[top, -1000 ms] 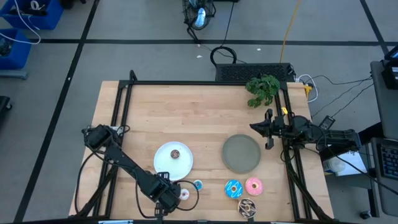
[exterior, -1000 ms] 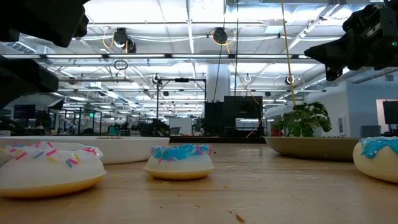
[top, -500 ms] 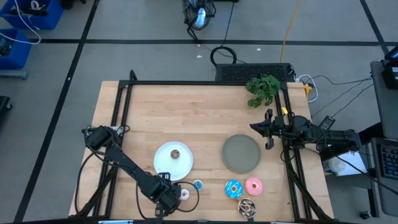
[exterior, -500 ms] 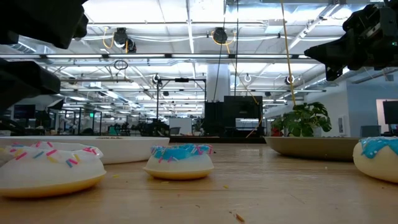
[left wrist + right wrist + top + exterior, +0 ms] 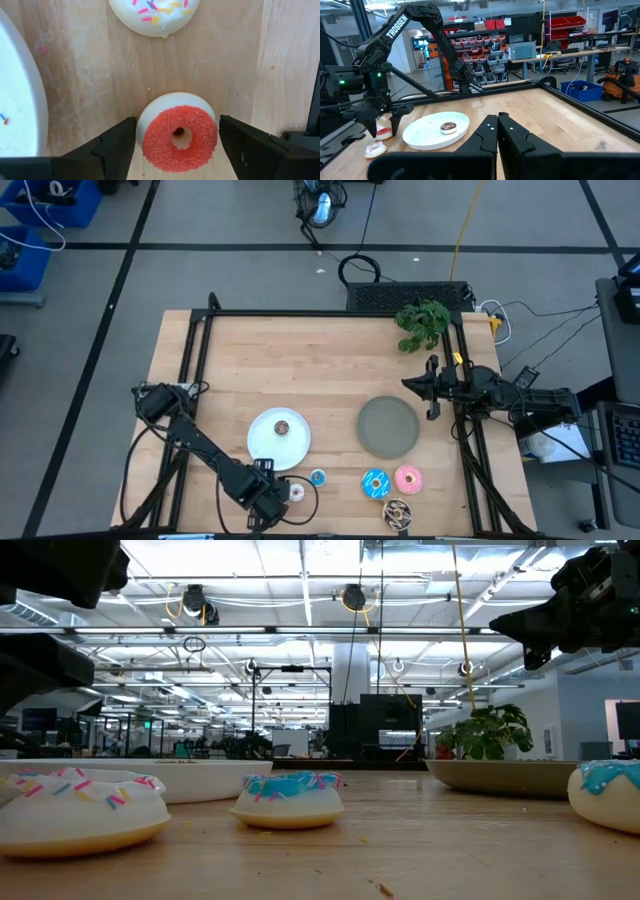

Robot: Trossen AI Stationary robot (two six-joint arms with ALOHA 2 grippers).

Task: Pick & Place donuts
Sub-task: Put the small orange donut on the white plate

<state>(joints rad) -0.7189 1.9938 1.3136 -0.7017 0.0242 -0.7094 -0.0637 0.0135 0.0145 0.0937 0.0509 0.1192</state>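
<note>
My left gripper [image 5: 175, 135] points down near the table's front edge, open, one finger on either side of the small red donut [image 5: 179, 139], which lies flat on the wood. The white sprinkled donut [image 5: 154, 15] lies just right of it and the tiny blue one [image 5: 318, 477] a little farther right. A small brown donut [image 5: 282, 428] rests on the white plate [image 5: 262, 442]. The bigger blue [image 5: 376, 483], pink [image 5: 408, 478] and speckled brown [image 5: 398, 513] donuts lie front right. My right gripper [image 5: 497, 125] waits shut and level at the table's right side. My left gripper's fingers [image 5: 120, 142] come from above and stand close beside two opposite sides of the red donut's pale base [image 5: 142, 120]. I cannot tell whether they touch it. The donut lies flat on the table.
A grey plate [image 5: 388, 426] sits right of centre. A green plant [image 5: 423, 323] stands at the far right corner. A black frame rail [image 5: 195, 350] runs along the table's sides. Bare wood lies across the far half.
</note>
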